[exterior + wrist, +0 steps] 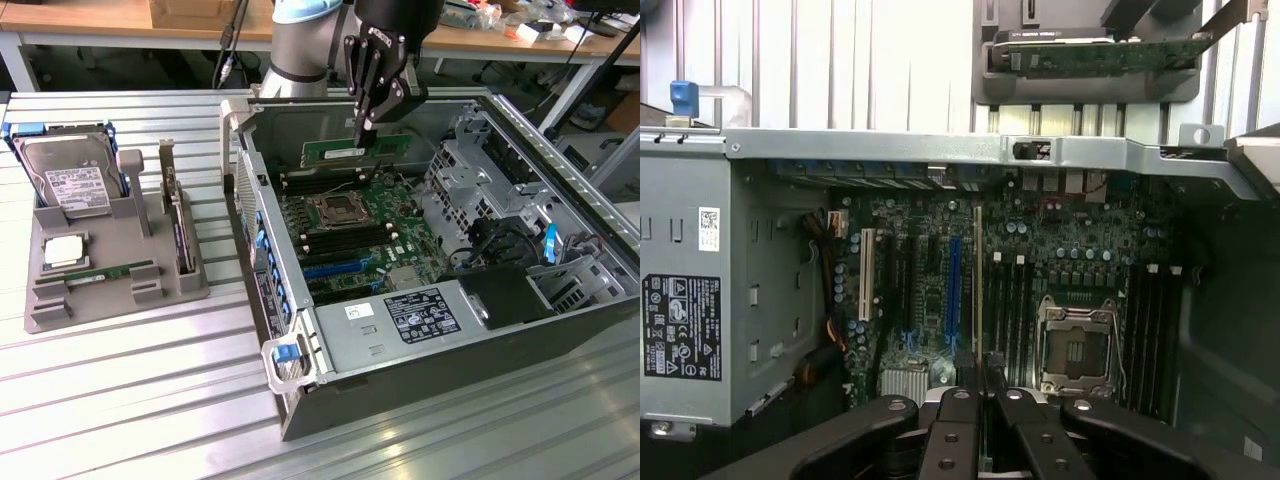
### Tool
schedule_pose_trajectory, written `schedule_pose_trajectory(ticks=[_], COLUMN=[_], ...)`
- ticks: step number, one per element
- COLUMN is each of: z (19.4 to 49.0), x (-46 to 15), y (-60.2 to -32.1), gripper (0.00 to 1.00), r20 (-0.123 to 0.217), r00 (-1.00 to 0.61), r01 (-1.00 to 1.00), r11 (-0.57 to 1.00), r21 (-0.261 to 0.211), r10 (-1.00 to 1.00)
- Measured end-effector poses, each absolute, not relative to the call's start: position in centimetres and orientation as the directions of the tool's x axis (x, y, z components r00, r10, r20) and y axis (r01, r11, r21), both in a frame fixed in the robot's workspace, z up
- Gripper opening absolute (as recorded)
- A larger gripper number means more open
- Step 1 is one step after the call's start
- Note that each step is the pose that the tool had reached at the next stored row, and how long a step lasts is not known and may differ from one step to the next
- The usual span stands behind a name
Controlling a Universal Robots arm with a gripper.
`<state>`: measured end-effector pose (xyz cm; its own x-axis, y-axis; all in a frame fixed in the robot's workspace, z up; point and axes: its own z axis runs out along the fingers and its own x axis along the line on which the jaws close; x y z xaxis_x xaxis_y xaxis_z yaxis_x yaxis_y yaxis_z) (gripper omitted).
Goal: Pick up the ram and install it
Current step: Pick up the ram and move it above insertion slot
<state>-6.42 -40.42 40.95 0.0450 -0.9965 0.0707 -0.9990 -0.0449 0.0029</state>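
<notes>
Ram (352,153) is hanging inside the open computer case (440,385), toward the counter's far edge, with the gripper (366,124) pinching it over the memory slots (325,183). Installing is starting; seating is probably needing exact alignment with one slot.

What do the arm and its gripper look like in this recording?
The arm is a silver-grey cylinder with a pale blue joint cap. The gripper is black, with jointed linkage fingers pinned by round silver fasteners.
</notes>
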Motion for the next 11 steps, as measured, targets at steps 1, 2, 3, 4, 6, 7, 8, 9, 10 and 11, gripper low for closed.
schedule_pose_trajectory(ticks=[1,2,3,4,6,7,8,9,10,11], z=[40.9,40.9,40.9,41.0,40.9,40.9,40.9,40.9,40.9,40.9], x=[-6.3,-6.1,-6.0,-5.9,-5.6,-5.5,-5.4,-5.3,-5.1,-4.9], y=[-40.4,-40.4,-40.4,-40.4,-40.4,-40.4,-40.4,-40.4,-40.4,-40.4], gripper=[0.12,0.12,0.12,0.12,0.12,0.12,0.12,0.12,0.12,0.12], r20=[0.071,0.071,0.071,0.071,0.071,0.071,0.071,0.071,0.071,0.071], r00=[0.045,0.045,0.045,0.045,0.045,0.045,0.045,0.045,0.045,0.045], r01=[-0.999,-0.999,-0.999,-0.999,-0.999,-0.999,-0.999,-0.999,-0.999,-0.999], r11=[-0.045,-0.045,-0.045,-0.045,-0.045,-0.045,-0.045,-0.045,-0.045,-0.045], r21=[0.003,0.003,0.003,0.003,0.003,0.003,0.003,0.003,0.003,0.003], r10=[-0.996,-0.996,-0.996,-0.996,-0.996,-0.996,-0.996,-0.996,-0.996,-0.996])
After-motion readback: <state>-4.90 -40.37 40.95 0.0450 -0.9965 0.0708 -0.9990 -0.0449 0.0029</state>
